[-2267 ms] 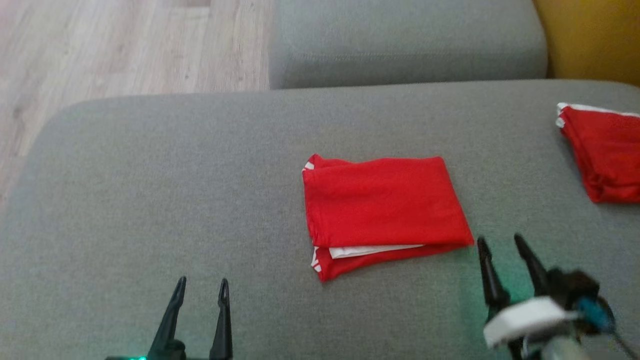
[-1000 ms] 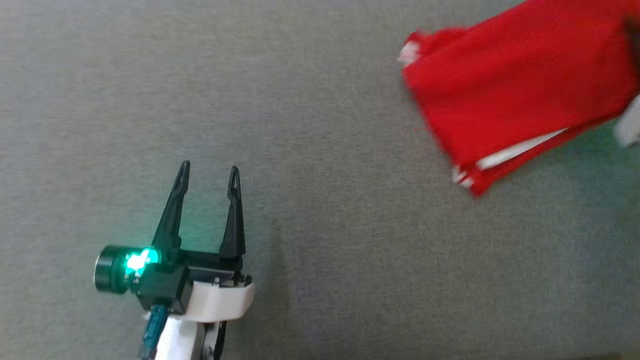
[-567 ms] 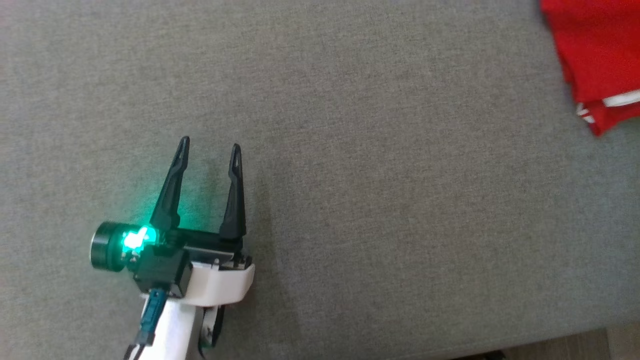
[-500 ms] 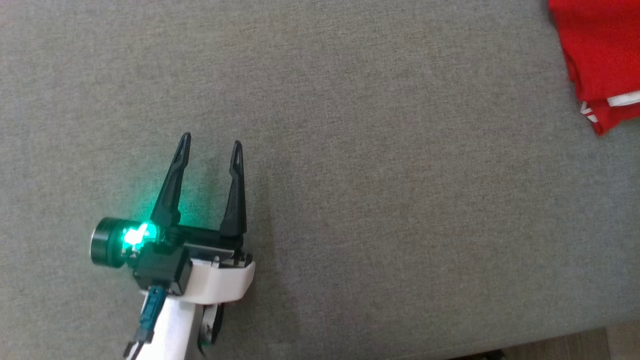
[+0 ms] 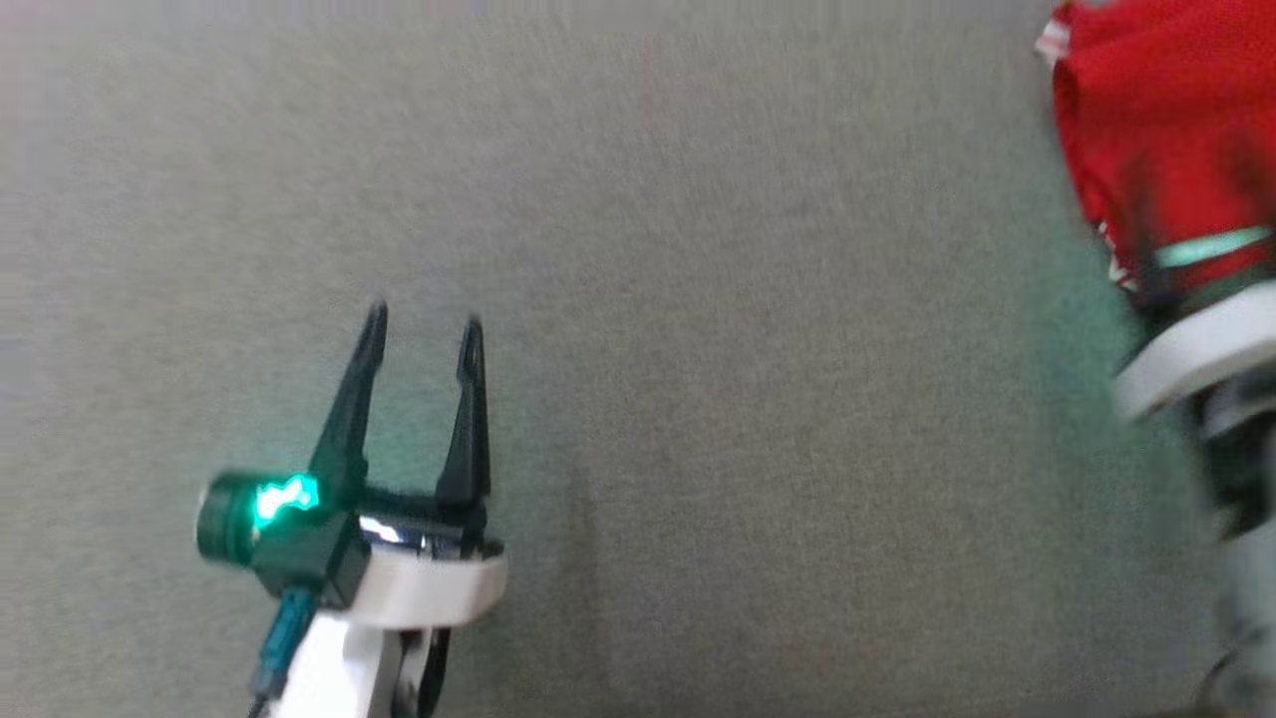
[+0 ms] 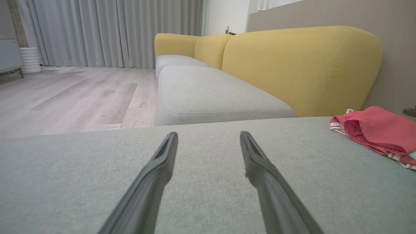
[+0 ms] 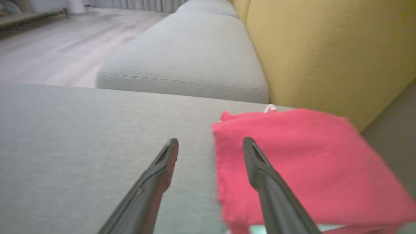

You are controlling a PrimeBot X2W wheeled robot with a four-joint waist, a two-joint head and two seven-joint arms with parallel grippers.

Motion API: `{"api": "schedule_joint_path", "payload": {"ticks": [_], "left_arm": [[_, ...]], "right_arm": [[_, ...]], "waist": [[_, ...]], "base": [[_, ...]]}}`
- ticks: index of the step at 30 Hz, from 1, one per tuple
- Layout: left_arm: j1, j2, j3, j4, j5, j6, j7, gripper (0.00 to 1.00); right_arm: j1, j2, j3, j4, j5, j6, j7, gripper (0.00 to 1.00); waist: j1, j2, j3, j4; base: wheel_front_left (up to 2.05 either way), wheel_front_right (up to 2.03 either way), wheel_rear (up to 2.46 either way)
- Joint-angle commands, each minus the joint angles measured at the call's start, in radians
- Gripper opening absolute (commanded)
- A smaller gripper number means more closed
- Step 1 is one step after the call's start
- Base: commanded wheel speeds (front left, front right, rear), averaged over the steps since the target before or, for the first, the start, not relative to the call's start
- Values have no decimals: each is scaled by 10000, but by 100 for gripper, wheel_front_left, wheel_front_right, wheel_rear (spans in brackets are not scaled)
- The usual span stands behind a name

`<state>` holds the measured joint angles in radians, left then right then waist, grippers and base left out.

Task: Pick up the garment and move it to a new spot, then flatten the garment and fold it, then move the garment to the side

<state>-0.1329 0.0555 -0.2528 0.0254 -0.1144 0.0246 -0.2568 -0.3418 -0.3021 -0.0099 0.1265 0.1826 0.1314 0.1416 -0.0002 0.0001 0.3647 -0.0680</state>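
Grey sofa seat [image 5: 698,299]: red garment [image 7: 302,162] folded at far right, near yellow backrest [image 7: 325,48]. L jaws wide open, empty, well left of it. R jaws open, empty, straddling garment's edge

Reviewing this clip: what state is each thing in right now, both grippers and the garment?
Left gripper: open, empty, over bare grey cushion.
Right gripper: open, gripping nothing, one finger over the garment and one over the cushion; contact cannot be told.
Red garment: folded, lying on the cushion.
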Motion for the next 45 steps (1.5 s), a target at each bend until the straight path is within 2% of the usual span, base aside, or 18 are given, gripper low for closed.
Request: {"api": "schedule_joint_path", "payload": {"ticks": [1, 6, 10, 12, 18, 21, 32, 33, 36, 45], "left_arm": [[204, -12, 340, -204, -62, -9, -49, 100], [882, -35, 605, 46, -247, 127, -49, 100], [1608, -44, 819, 130, -390, 144, -49, 100], [1986, -46, 927, 171, -394, 142, -49, 100], [2692, -50, 1213, 106, -387, 128, -49, 100], [2851, -51, 1295, 109, -435, 133, -49, 100], [2983, -52, 1326, 71, -33, 177, -49, 100], [3250, -6, 957, 398, -24, 153, 2, 0], [3304, -8, 913, 871, -15, 148, 6, 0], [3120, 56, 1022, 904, -1171, 50, 194, 0]], "right_arm": [[146, -49, 239, -150, 184, -7, -268, 100], [910, 700, 1853, 1462, 758, -7, -2356, 100], [1537, 1320, 2370, 2578, 848, -7, -3853, 100], [1871, 1560, 2462, 2674, 669, -7, -4011, 100], [3161, 2199, 1827, 820, -85, -7, -4030, 100], [3709, 2359, 1624, 286, -307, -7, -4031, 100], [4338, 2508, 1422, 74, -407, -7, -4033, 100], [4596, 2539, 1235, 416, -358, 0, -3925, 0], [4675, 2541, 1274, 888, -346, 0, -3908, 0], [4530, 2473, 1198, 877, 786, -1, -3722, 0]], "waist": [[2, -1, -852, 384], [2, -1, -2079, 739], [2, -1, -3051, 950], [2, -1, -3472, 1005], [2, -1, -3937, 1064], [2, -1, -4038, 1066], [2, -1, -4113, 1054], [2, -1, -4116, 1051], [3, -1, -4117, 1048], [3, -1, -4080, 1021]], "base": [[0, 0, 0], [0, 0, 0], [0, 0, 0], [0, 0, 0], [0, 0, 0], [0, 0, 0], [0, 0, 0], [0, 0, 0], [0, 0, 0], [0, 0, 0]]}}
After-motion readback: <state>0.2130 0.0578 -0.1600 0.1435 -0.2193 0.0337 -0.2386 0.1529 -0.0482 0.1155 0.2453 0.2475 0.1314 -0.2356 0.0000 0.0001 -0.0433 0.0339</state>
